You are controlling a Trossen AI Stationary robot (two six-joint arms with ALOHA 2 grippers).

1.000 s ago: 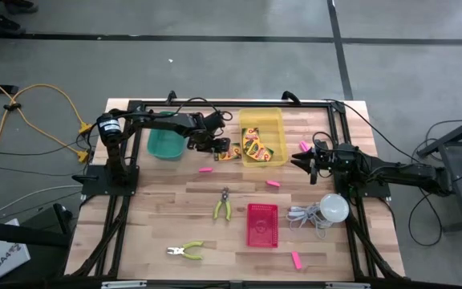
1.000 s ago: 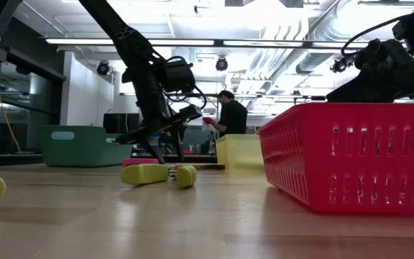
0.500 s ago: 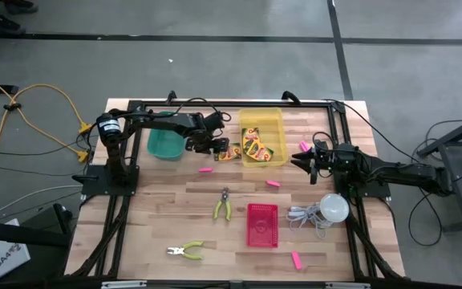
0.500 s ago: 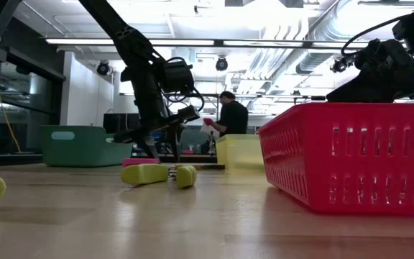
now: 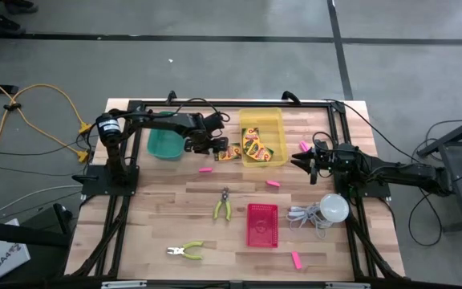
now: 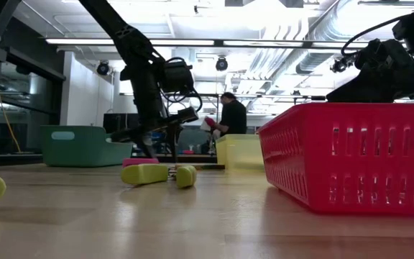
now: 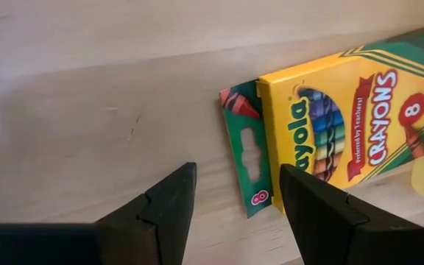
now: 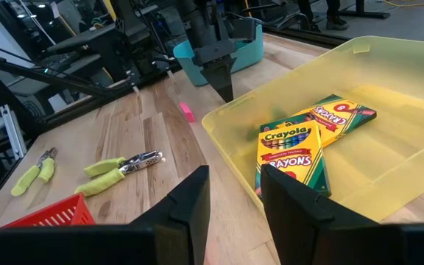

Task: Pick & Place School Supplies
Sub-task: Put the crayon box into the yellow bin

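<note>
Your left tool (image 7: 234,210) hangs open just above the table (image 5: 215,241), its two dark fingers (image 7: 160,206) apart and holding nothing. A crayon box (image 7: 344,132) lies flat on the wood right ahead of it, its green hang tab pointing toward the gap between the fingers — not yet touched. From above, that box (image 5: 229,152) sits just beside the yellow bin (image 5: 261,117), between it and the teal bin (image 5: 165,144).

Your right tool (image 8: 234,199) waits at the table's right side, near the yellow bin — fingers apart, empty. Two more crayon boxes (image 8: 293,151) lie inside that bin.

Pink erasers are scattered on the table: one (image 5: 205,169) near the left tool, one (image 5: 273,183) toward the middle, one (image 5: 303,145) close to the right tool, one (image 5: 296,258) near the front edge beside the red basket (image 5: 262,225).
</note>
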